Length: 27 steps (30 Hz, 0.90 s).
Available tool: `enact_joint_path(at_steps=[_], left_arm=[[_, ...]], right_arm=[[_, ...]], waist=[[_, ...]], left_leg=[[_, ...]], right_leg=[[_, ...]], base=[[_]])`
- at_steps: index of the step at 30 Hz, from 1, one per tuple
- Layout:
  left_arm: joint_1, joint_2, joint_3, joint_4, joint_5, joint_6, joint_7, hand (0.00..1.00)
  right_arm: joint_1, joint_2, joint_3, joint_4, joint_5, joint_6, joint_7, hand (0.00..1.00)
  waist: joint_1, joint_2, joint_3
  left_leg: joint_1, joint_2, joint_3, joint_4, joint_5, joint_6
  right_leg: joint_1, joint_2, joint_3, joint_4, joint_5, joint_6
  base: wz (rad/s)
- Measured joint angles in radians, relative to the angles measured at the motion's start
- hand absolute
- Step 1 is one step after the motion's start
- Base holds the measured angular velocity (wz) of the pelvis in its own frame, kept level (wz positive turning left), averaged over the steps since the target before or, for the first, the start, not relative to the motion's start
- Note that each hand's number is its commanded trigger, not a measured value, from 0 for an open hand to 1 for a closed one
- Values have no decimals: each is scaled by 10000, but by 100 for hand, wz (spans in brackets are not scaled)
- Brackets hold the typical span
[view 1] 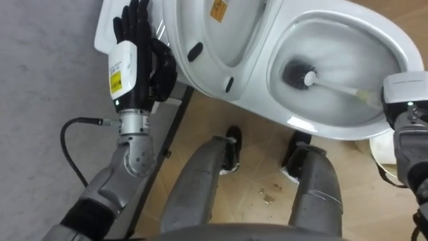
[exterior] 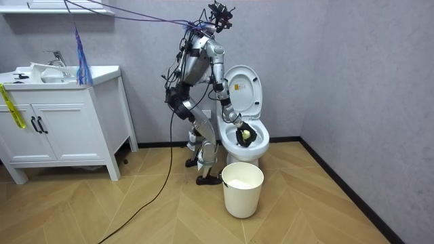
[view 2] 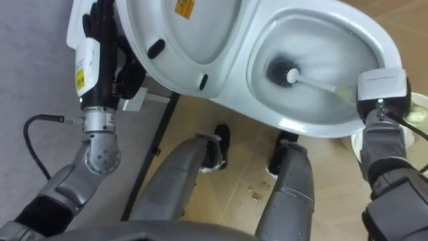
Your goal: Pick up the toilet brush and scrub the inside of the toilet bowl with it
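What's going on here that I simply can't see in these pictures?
- The right hand: seen from behind in the eye views, so its grip on the brush handle is hidden.
- The left hand: the lid hides part of it; what it touches is unclear.
- The brush head: blurred; contact with the bowl uncertain.
- The bin: too small in the room view to see inside.

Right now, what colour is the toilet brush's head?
The brush head is black; clearest in left eye view.
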Motion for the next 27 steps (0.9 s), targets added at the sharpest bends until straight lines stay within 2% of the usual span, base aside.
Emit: enact_joint_path(at_steps=[1, 4, 8, 10, 11, 12, 13, 14, 16, 19, 23, 24, 26, 27], left_arm=[[3, 0, -44, 36, -23, -5, 62, 0], [11, 10, -222, 47, -178, -38, 306, 0], [-17, 77, -225, -34, -259, -32, 468, 0], [-5, 308, -134, -324, -250, -32, 476, 0], [-4, 367, -108, -402, -250, -33, 480, 0], [0, 474, -46, -571, -251, -31, 478, 0], [17, 481, 108, -688, -170, -31, 476, 0], [30, 470, 186, -769, -167, -30, 478, 0], [-34, 453, 321, -831, -165, -10, 454, 0], [-138, 413, 400, -831, -172, 196, 308, 0], [-167, 416, 562, -839, -125, 291, -166, 0], [-166, 383, 565, -821, -124, 389, -248, 0], [-122, 336, 546, -745, 11, 508, -341, 0], [-90, 332, 540, -617, 220, 513, -343, 0]], right_arm=[[-26, 200, 2, 33, 132, 15, -2, 100], [-127, 336, -44, 195, 1138, 44, -147, 100], [-427, 325, -69, 406, 3022, -200, -241, 100], [-548, 353, -814, 417, 3667, -612, -264, 100], [-552, 343, -987, 418, 3767, -753, -266, 100], [-554, 335, -1291, 420, 4054, -1016, -278, 100], [-564, 335, -1672, 418, 4085, -1261, -279, 100], [-580, 332, -1867, 415, 4081, -1374, -279, 100], [-618, 324, -2066, 423, 4374, -1599, -448, 100], [-690, 324, -2057, 440, 4465, -1652, -511, 100], [-686, 387, -2004, 391, 4420, -1586, -314, 100], [-679, 499, -1934, 392, 4250, -1463, -206, 100], [-483, 643, -1837, 329, 4150, -1345, -105, 100], [-351, 772, -1834, 256, 3958, -1287, -85, 100]], waist=[[20, 22, 2], [48, 121, 0], [41, -61, 112], [-10, -420, 146], [-21, -515, 154], [-65, -651, 179], [-194, -838, 206], [-293, -867, 205], [-472, -875, 210], [-591, -912, 225], [-703, -894, 212], [-706, -789, 146], [-615, -658, 125], [-572, -548, 65]], left_leg=[[51, 6, 16, -78, 10, -13], [48, -5, 65, -135, 15, 0], [17, -8, 67, -135, 10, 2], [-141, -38, 191, -127, 35, -8], [-235, -35, 207, -85, 41, -5], [-348, -48, 221, 83, 55, 28], [-542, -116, 213, 205, 49, 38], [-614, -165, 195, 238, 37, 45], [-814, -153, 207, 533, -20, 84], [-856, -199, 313, 771, -58, 146], [-773, -308, 299, 790, -59, 157], [-684, -287, 288, 793, -61, 160], [-555, -170, 209, 791, -66, 165], [-496, -133, 117, 738, -67, 167]], right_leg=[[30, 24, 23, -87, 27, 9], [-20, -2, 32, -108, 59, -21], [-50, -79, 46, -19, -28, 5], [-411, -95, 229, 193, -53, -11], [-514, -114, 240, 268, -53, -39], [-672, -195, 245, 509, -93, -150], [-884, -279, 295, 749, -194, -137], [-964, -334, 295, 836, -254, -70], [-1143, -380, 322, 1062, -277, -47], [-1244, -476, 416, 1287, -279, -43], [-1170, -562, 426, 1319, -269, -48], [-1047, -524, 419, 1259, -245, -40], [-748, -427, 257, 1021, -182, -28], [-594, -368, 133, 804, -91, -26]], base=[[-5], [-1], [2], [-2], [0], [12], [19], [22], [10], [-5], [2], [-9], [-11], [-12]])
